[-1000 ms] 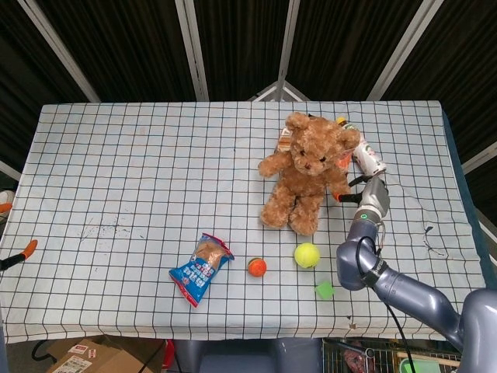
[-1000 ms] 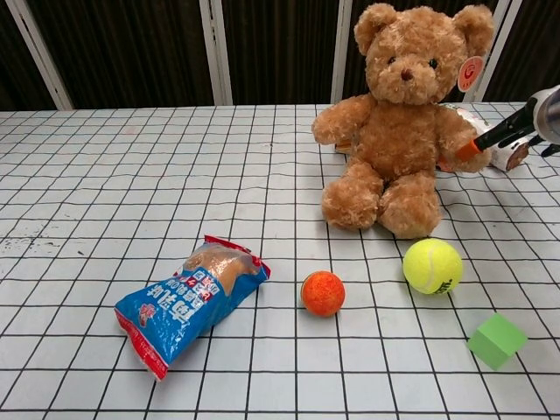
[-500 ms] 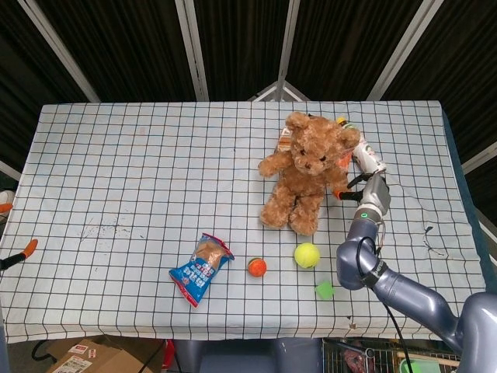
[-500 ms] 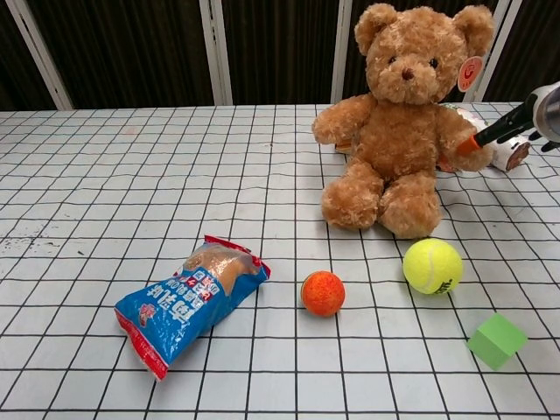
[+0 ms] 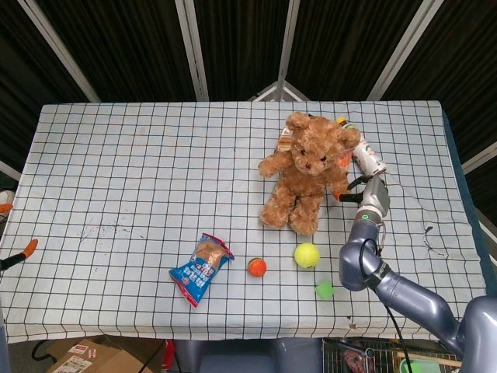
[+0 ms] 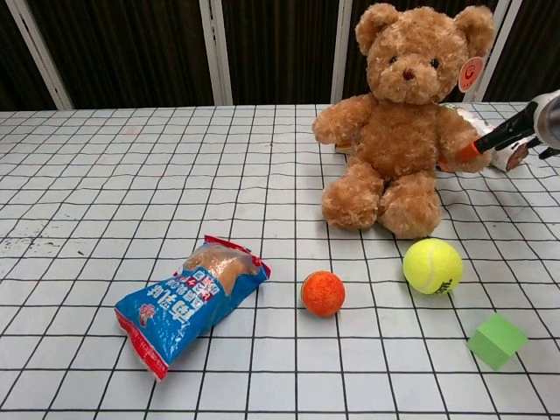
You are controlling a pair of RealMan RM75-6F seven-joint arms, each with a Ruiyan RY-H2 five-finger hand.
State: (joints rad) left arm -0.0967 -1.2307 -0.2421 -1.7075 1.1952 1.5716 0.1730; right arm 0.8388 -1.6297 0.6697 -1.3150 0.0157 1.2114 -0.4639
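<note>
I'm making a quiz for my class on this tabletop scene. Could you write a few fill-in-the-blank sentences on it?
1. The right hand reaches toward the ____, which sits upright.
2. The small ball beside the snack bag is ____.
3. The tennis ball lies between the bear's feet and a green ____.

Missing words: teddy bear; orange; block

Right hand (image 6: 525, 131) mostly cut off by chest view's right edge, grip unreadable. Can (image 5: 369, 158) and packet (image 5: 285, 138) half hidden behind bear (image 5: 307, 171). Left hand (image 5: 17, 255) cut at head view's left edge.
</note>
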